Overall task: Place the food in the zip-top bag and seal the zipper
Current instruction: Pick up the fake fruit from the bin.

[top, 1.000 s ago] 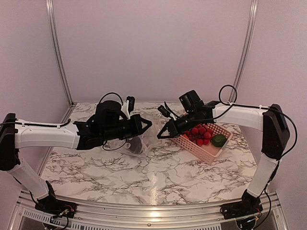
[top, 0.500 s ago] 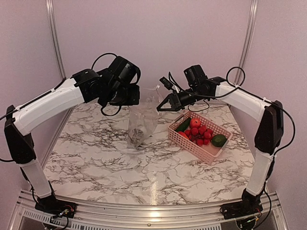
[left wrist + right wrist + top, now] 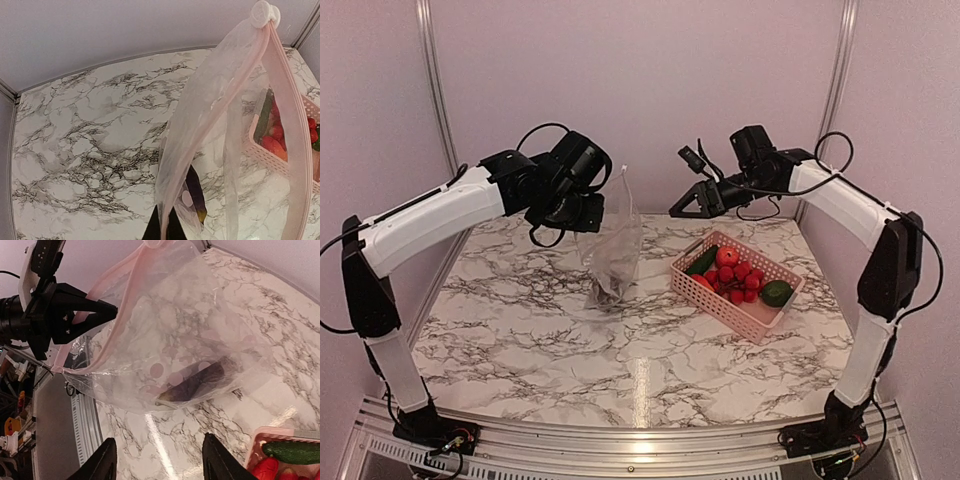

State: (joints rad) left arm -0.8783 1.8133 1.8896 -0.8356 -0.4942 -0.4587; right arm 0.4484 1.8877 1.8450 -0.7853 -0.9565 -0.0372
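Clear crinkly plastic zip-top bag (image 3: pixel 616 240): transparent, faint pale round dots on wall. Thin press-strip zipper (image 3: pixel 294 150) along mouth: pale pink. Long eggplant (image 3: pixel 197 381) inside: dark purple, yellow-green at one tip. Perforated plastic basket (image 3: pixel 745 312): pink. In it: round fruits (image 3: pixel 727 256) red, cluster of small balls (image 3: pixel 742 280) red, long cucumber (image 3: pixel 702 262) dark green, round piece (image 3: pixel 777 293) green. Marble-pattern table (image 3: pixel 550 340): white, dark grey veins. White shells, black joints: left arm (image 3: pixel 430 215), right arm (image 3: pixel 840 200). Black: left gripper (image 3: pixel 112 310), right gripper (image 3: pixel 678 210). Walls (image 3: pixel 640 90): pale lilac.
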